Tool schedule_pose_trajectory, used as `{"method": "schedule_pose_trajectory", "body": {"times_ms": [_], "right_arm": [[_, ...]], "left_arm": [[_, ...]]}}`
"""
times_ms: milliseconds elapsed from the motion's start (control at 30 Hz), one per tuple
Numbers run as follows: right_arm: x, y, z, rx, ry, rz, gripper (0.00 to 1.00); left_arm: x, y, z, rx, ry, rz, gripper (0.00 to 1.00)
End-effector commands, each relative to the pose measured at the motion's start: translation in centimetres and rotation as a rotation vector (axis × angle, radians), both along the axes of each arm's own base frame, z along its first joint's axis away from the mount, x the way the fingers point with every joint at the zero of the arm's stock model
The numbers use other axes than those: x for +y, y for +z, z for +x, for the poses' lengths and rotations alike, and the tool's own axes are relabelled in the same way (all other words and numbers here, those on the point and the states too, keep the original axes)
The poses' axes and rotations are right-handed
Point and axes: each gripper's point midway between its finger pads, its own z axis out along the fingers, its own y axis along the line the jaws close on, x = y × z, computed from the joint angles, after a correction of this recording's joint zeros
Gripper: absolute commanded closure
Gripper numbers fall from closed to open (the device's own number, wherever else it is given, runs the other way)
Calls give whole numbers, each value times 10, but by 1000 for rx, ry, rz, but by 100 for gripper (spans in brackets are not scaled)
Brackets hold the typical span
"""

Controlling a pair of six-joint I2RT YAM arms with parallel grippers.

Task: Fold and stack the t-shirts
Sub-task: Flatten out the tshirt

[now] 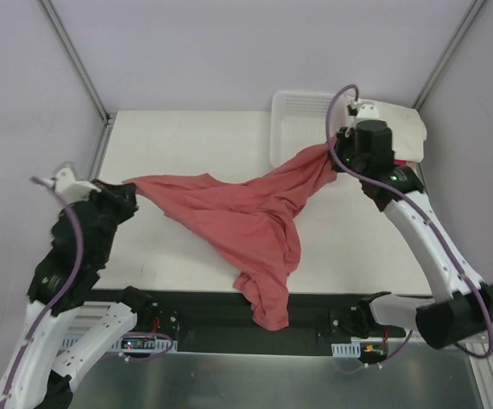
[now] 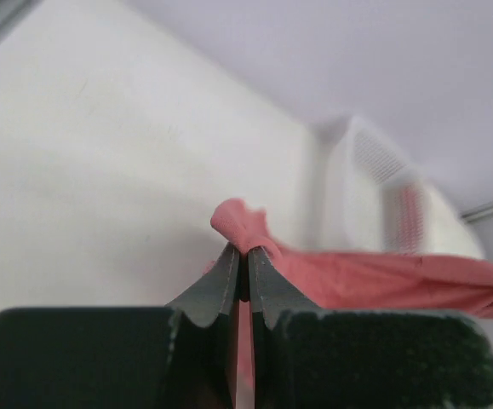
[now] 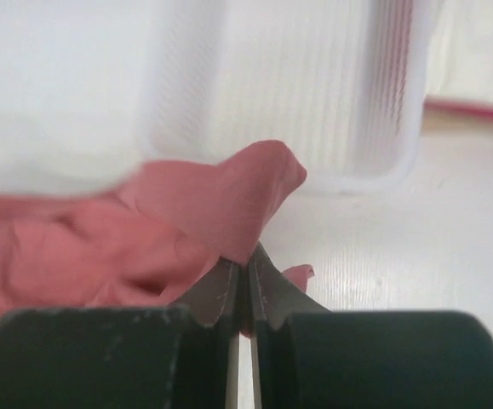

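Salmon-red cloth, the shirt, is held stretched above the desk, with one fold drooping over the near edge at the middle. Near the left edge, the left gripper is pressed together on the shirt's left end, and a small tuft of cloth pokes past its tips. Toward the far right corner, the right gripper pinches the shirt's other end, just in front of the white basket. A cream shirt lies right of the basket in that corner, with a strip of pink-red cloth showing along its near edge.
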Motion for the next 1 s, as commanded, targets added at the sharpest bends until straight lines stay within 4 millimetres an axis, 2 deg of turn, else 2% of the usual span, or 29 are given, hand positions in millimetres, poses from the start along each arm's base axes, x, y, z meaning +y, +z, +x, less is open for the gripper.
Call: {"method": "schedule_pose_trajectory", "body": {"times_ms": [0, 33, 67, 100, 133, 167, 200, 233, 267, 300, 333, 400, 467, 533, 633, 700, 733, 800, 833, 867, 900, 933, 967], "right_arm": [[-19, 143, -47, -344, 49, 38, 97], [-21, 162, -57, -389, 59, 45, 97], [-28, 199, -77, -479, 65, 73, 97], [-27, 216, -89, -520, 91, 92, 97], [-29, 233, -101, -566, 108, 98, 97], [-33, 255, -119, -626, 122, 119, 96], [-34, 283, -138, -700, 153, 142, 96], [-37, 299, -151, -746, 164, 153, 96], [-42, 313, -166, -789, 170, 164, 96], [-49, 336, -185, -856, 168, 181, 96], [-53, 344, -194, -885, 165, 187, 95], [-57, 367, -220, -971, 191, 209, 96], [-62, 379, -232, -1018, 187, 212, 95], [-67, 390, -238, -1053, 178, 206, 95], [-71, 397, -227, -1067, 140, 179, 95], [-69, 394, -204, -1039, 109, 152, 95], [-63, 391, -183, -1013, 103, 133, 95], [-60, 387, -156, -977, 72, 110, 95], [-50, 375, -122, -921, 63, 94, 95], [-46, 373, -108, -905, 57, 86, 95], [-40, 367, -89, -878, 54, 73, 95], [-25, 348, -49, -813, 60, 46, 95], [-18, 346, -34, -801, 68, 43, 95]], "left_arm": [[35, 103, -49, -292, 28, -12, 100], [36, 118, -58, -339, 12, -32, 100], [38, 136, -70, -407, -6, -54, 100], [36, 162, -87, -483, -60, -68, 100], [36, 176, -97, -527, -87, -76, 100], [33, 191, -108, -572, -125, -80, 100], [37, 218, -129, -654, -159, -81, 100], [27, 231, -144, -700, -245, -74, 100], [28, 253, -164, -766, -280, -67, 100], [26, 263, -175, -801, -316, -63, 100], [19, 272, -186, -833, -376, -58, 100], [20, 293, -209, -905, -416, -58, 100], [22, 306, -222, -946, -436, -60, 100], [22, 313, -222, -955, -435, -56, 100], [21, 318, -218, -956, -431, -41, 100], [22, 317, -203, -928, -393, -28, 100], [19, 316, -187, -896, -372, -13, 100], [32, 308, -154, -822, -238, 11, 100], [30, 302, -128, -762, -196, 36, 100], [34, 288, -104, -696, -131, 79, 100], [54, 276, -84, -621, 21, 94, 100], [60, 262, -56, -538, 114, 138, 100], [68, 245, -35, -465, 205, 203, 100]]}}
